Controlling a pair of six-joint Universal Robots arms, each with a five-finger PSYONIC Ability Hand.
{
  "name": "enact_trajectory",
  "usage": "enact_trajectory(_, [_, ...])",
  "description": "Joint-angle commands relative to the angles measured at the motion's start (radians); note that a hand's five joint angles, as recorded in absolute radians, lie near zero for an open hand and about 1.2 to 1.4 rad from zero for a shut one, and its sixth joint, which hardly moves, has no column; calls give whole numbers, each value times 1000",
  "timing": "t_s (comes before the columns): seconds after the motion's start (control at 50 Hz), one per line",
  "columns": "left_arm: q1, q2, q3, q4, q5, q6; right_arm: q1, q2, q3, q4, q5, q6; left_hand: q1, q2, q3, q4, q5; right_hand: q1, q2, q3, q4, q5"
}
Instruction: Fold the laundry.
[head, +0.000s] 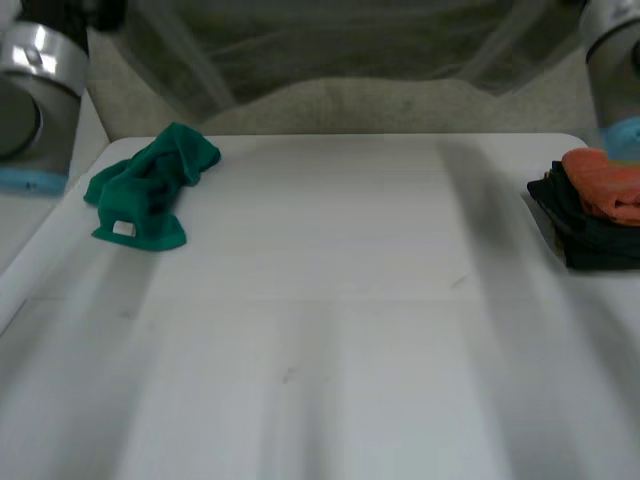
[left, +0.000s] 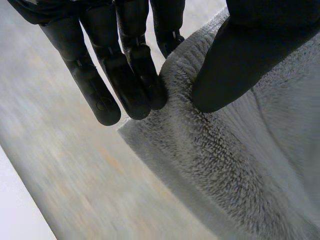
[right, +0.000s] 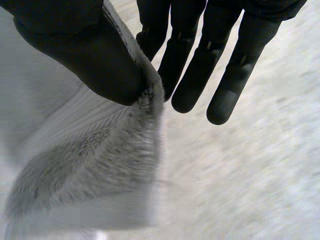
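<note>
A pale grey terry towel (left: 240, 150) is pinched at its edge between the thumb and straight fingers of my left hand (left: 125, 75), above the table. My right hand (right: 200, 65) pinches another edge of the same towel (right: 90, 150) between thumb and fingers. In the head view the towel (head: 330, 40) hangs as a grey sheet stretched between my two raised arms, at the top of the picture.
A crumpled green cloth (head: 150, 190) lies at the far left of the white table (head: 330, 330). At the right edge stands a stack of folded dark cloths (head: 590, 235) with an orange one (head: 605, 185) on top.
</note>
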Motion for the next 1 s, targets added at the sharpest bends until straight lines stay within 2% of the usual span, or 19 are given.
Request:
enact_trajectory(0.02, [9,30,-297,-66,14,13,-6,29,225,158,-29,-9,256,199,203,196,221,275,224,211,199,200])
enact_trajectory(0.14, [9,81,-527,-80,49,20,-14,20,452,195,-44,-25,256,199,203,196,221,275,224,211,199,200])
enact_trajectory(0.2, [10,148,-664,-121,63,68,-20,11,587,200,-74,-74,256,199,203,196,221,275,224,211,199,200])
enact_trajectory(0.28, [12,289,-845,-249,63,199,-32,-104,754,261,-71,-152,256,199,203,196,221,275,224,211,199,200])
enact_trajectory(0.3, [16,358,-909,-326,56,260,-48,-180,822,313,-65,-189,256,199,203,196,221,275,224,211,199,200])
enact_trajectory(0.36, [21,473,-992,-464,53,362,-78,-288,928,401,-54,-256,256,199,203,196,221,275,224,211,199,200])
enact_trajectory(0.38, [22,545,-1030,-559,53,417,-94,-352,986,459,-54,-311,256,199,203,196,221,275,224,211,199,200])
enact_trajectory(0.46, [38,683,-1070,-771,63,489,-141,-492,1095,542,-61,-452,256,199,203,196,221,275,224,211,199,200])
enact_trajectory(0.52, [45,705,-1067,-854,66,494,-175,-531,1117,540,-64,-509,256,199,203,196,221,275,224,211,199,200])
enact_trajectory(0.58, [44,653,-1031,-833,66,499,-183,-526,1102,508,-66,-516,256,199,203,196,221,275,224,211,199,200])
enact_trajectory(0.7, [33,379,-829,-579,49,484,-155,-284,939,340,-60,-398,256,199,203,196,221,275,224,211,199,200])
enact_trajectory(0.76, [30,250,-717,-490,30,458,-93,-182,824,263,-60,-358,256,199,203,196,221,275,224,211,199,200])
enact_trajectory(0.84, [7,103,-571,-452,-29,421,-43,-51,677,162,-57,-356,256,199,203,196,221,275,224,211,199,200])
enact_trajectory(1.0, [-47,-124,-295,-405,-53,416,-20,216,377,96,-38,-361,256,199,203,196,221,275,224,211,199,200])
